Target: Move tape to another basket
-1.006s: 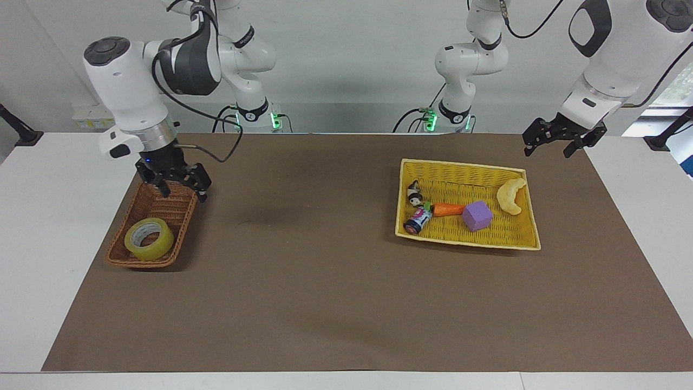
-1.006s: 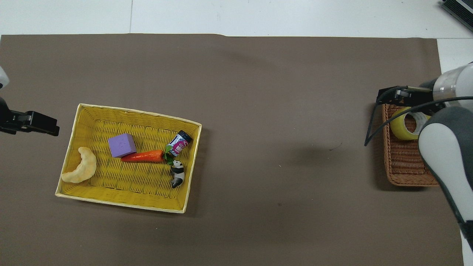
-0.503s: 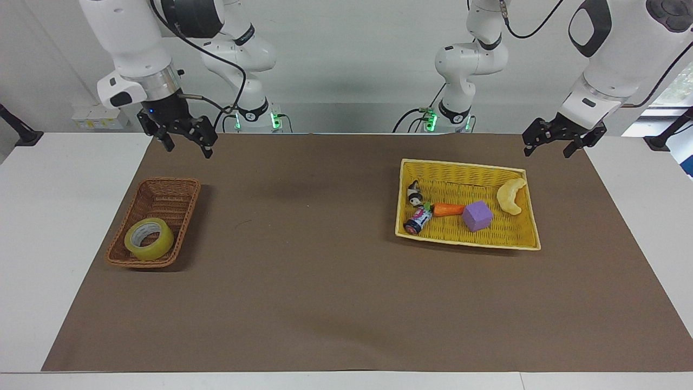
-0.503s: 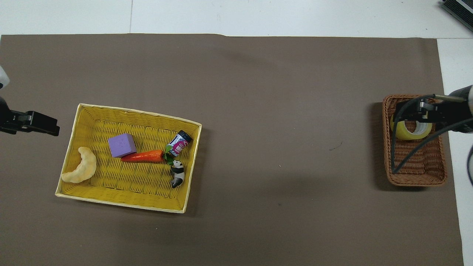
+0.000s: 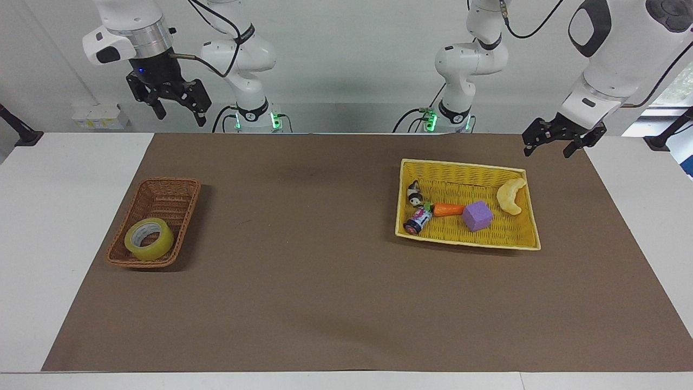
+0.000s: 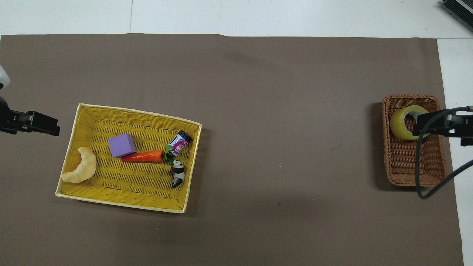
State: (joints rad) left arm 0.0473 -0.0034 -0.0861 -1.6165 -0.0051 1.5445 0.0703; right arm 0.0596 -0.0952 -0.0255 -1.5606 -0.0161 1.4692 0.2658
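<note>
The tape point(image 5: 149, 239) lies in the small brown wicker basket point(image 5: 158, 201) at the right arm's end of the table, in the part of the basket farther from the robots. It also shows in the overhead view point(image 6: 397, 127), in the basket point(image 6: 410, 166). My right gripper point(image 5: 181, 116) is open and empty, raised high in the air above the table's edge by the robots. In the overhead view my right gripper point(image 6: 439, 125) partly covers the tape. My left gripper point(image 5: 547, 151) is open and empty and waits in the air beside the yellow tray; the overhead view shows it too point(image 6: 37, 123).
The flat yellow woven tray point(image 5: 460, 165) sits toward the left arm's end. It holds a pale crescent toy point(image 5: 511, 196), a purple cube point(image 5: 477, 215), a carrot point(image 5: 448, 209), a small can point(image 5: 417, 220) and a panda figure point(image 5: 414, 194). A brown mat point(image 5: 303, 281) covers the table.
My right gripper has risen from just over the wicker basket, up and back toward the robots, empty. The tape has stayed in the basket. The left arm has not moved.
</note>
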